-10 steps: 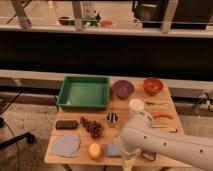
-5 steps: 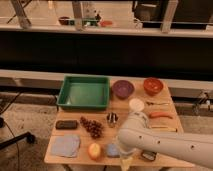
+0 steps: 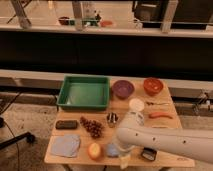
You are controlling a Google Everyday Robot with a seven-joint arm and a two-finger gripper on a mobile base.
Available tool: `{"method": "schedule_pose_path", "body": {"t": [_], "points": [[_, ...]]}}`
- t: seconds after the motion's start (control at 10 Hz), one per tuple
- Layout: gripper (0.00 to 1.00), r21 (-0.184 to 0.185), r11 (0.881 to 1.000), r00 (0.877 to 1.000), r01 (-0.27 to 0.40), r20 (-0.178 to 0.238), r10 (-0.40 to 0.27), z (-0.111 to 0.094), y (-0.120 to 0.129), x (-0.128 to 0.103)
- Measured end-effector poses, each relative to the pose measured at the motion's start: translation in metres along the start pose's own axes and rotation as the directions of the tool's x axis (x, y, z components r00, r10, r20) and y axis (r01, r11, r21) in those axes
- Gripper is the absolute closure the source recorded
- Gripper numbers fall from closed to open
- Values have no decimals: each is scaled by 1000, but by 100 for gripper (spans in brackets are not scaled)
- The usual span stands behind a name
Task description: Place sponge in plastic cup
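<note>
My white arm reaches in from the lower right. My gripper [image 3: 123,157] hangs low at the table's front edge, right of centre. A small light-blue thing [image 3: 111,149] lies just left of it, partly hidden by the arm. I cannot tell whether this is the plastic cup or the sponge. The other of the two is hidden or out of view. The larger flat blue-grey cloth [image 3: 65,145] lies at the front left.
Wooden table [image 3: 165,127] with a green tray [image 3: 84,91], purple bowl [image 3: 122,88], orange-red bowl [image 3: 153,85], white cup [image 3: 136,104], orange stick [image 3: 160,115], grapes [image 3: 91,127], dark block [image 3: 66,124], yellow-orange fruit [image 3: 94,150], small metal item [image 3: 112,118], black item [image 3: 147,154].
The arm's end has shifted slightly down and left toward the front edge. The objects on the table have not moved.
</note>
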Motion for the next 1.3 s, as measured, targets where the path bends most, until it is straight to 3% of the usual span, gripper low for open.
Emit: {"method": "schedule_pose_path", "body": {"t": [1.3], "points": [[20,-18,998,998,-59,-11,59,29,-7,1]]}}
